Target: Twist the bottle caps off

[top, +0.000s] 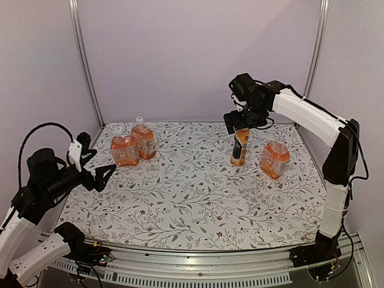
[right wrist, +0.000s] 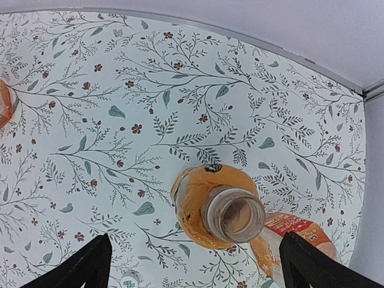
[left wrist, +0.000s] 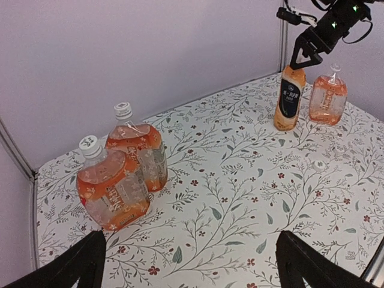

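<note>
The right pincer (right wrist: 195, 239) hangs open directly over the slender bottle (right wrist: 204, 204), fingers spread wide on either side of the neck, gripping nothing. The bottle mouth (right wrist: 233, 214) is bare, so its cap is off. A small white round object (right wrist: 130, 279) lies on the surface (right wrist: 180, 90) near the bottle. It is probably that cap, but it is too cropped to confirm. Two white caps sit on their bottles: the rear left cap (left wrist: 123, 110) and front left cap (left wrist: 90, 144) on the touching pair across the surface. The left pincer (top: 98, 163) is open and empty, well apart from every bottle. Risks, as judged: the uncapped bottle is tall, narrow and unheld, so a finger clipping its neck on the way off could topple it and spill the drink. Either capped bottle, if unbraced, may spin with its cap instead of releasing it.
</note>
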You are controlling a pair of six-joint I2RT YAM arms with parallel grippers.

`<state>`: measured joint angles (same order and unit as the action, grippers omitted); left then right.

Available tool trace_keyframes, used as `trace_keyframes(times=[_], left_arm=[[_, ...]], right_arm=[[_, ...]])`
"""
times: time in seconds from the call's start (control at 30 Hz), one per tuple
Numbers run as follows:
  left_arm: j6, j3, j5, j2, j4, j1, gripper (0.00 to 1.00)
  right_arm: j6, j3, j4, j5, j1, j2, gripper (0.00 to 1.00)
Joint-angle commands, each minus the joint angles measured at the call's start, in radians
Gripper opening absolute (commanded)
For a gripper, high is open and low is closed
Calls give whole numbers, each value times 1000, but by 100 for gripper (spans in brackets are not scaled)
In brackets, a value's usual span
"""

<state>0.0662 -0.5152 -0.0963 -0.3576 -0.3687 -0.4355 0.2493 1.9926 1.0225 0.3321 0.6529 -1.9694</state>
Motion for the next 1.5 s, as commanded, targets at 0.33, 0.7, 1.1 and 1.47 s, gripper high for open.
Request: trace_keyframes(times=[0.33,0.7,1.1,1.47], left_arm=[[681,-721,-255,-646,-739,204,99],[1301,-889,-631,-1049,-761,564,98],[1228,-988,-686,-1351,-450,607,100],[1384,-1015,-679,-1494,-492,612,100]], right_arm=[[-195,-83,-94,-17,228,250,99],[-238,-172,-107,11,341,359,99],[-293,-88,-90,45,396,291,99],[-330,2,-40,62,406,184,99]])
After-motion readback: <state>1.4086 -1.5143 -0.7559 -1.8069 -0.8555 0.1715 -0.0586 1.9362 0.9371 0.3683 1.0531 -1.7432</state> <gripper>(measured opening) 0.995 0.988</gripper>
